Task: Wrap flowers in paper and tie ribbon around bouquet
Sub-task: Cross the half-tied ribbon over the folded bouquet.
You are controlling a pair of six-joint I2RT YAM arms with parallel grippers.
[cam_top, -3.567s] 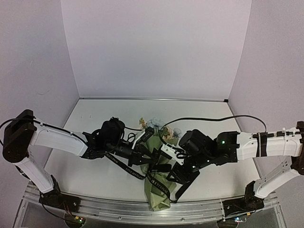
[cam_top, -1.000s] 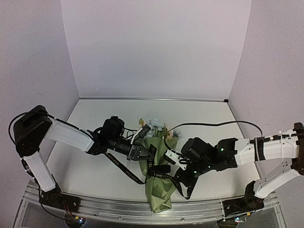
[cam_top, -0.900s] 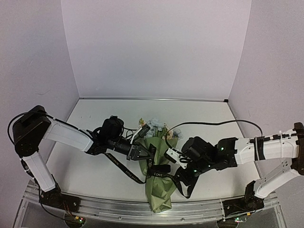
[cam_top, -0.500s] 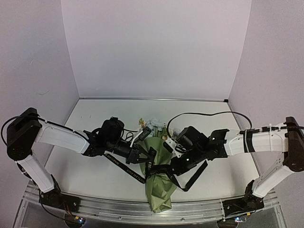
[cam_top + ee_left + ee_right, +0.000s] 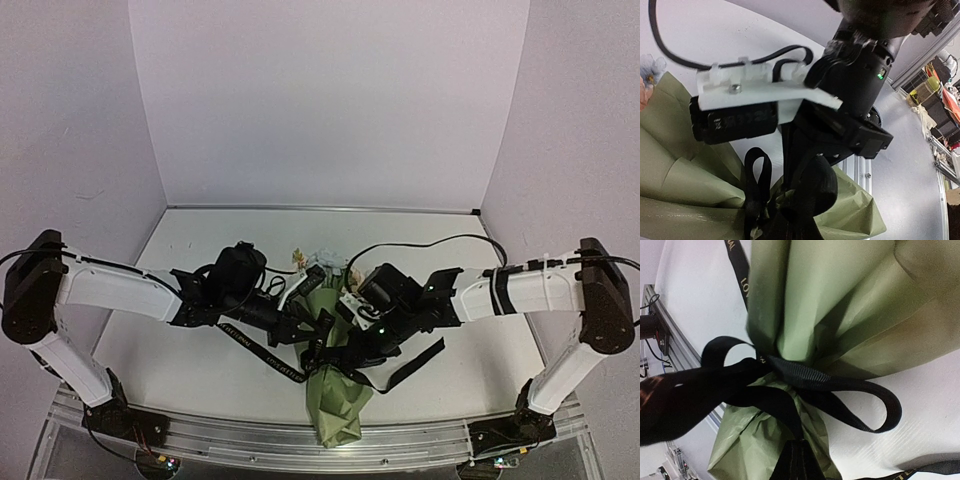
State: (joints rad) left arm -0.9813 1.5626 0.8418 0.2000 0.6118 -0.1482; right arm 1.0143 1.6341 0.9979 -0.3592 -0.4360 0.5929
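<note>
The bouquet lies at the table's middle front, its olive-green paper pinched to a waist. The pale flowers show at its far end. A black ribbon circles the waist, crosses in a knot and forms a loop. One lettered tail trails left and another tail lies to the right. My left gripper sits shut at the waist's left side, with ribbon running into it. My right gripper is shut on a ribbon strand that leads up to the knot. The two grippers almost touch over the waist.
A black cable arcs from the right arm over the table behind the bouquet. An aluminium rail runs along the near edge, just below the bouquet's stem end. White walls close in the table on three sides.
My right gripper has moved down and slightly to the left at the bouquet's waist, and has shut on the ribbon. The left gripper has hardly moved.
</note>
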